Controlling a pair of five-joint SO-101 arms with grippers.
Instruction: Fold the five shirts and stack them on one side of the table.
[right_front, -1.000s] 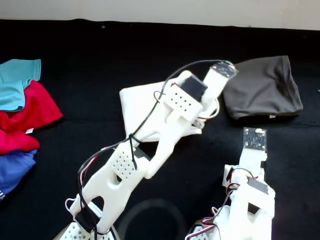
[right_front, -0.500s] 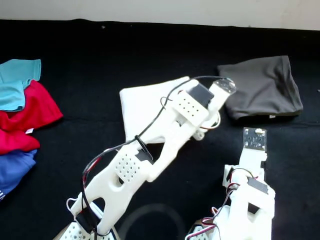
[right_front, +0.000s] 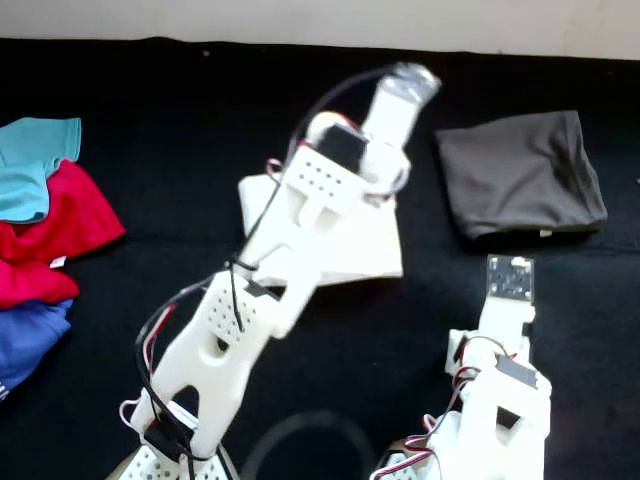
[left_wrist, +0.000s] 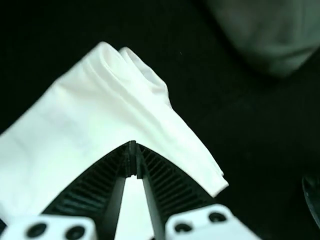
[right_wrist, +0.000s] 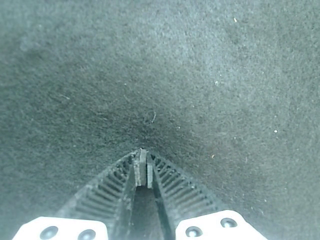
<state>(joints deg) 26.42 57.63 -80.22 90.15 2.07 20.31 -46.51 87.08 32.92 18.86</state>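
A folded white shirt (right_front: 350, 245) lies mid-table, also seen in the left wrist view (left_wrist: 100, 115). My left gripper (left_wrist: 132, 150) hangs shut just above it with nothing between its fingers; the left arm (right_front: 320, 190) crosses over the shirt. A folded dark grey shirt (right_front: 520, 175) rests to the right of the white one (left_wrist: 272, 30). Teal (right_front: 35, 165), red (right_front: 60, 235) and blue (right_front: 30, 335) shirts are heaped at the table's left edge. My right gripper (right_wrist: 143, 159) is shut over bare black cloth, near the front right.
The black tablecloth (right_front: 150, 110) covers the whole table. The right arm (right_front: 500, 390) stands at the front right, below the grey shirt. A pale wall strip (right_front: 300, 20) marks the far edge.
The left arm swung away from the gap between the white and grey shirts, rising toward the back of the table. The right arm kept still.
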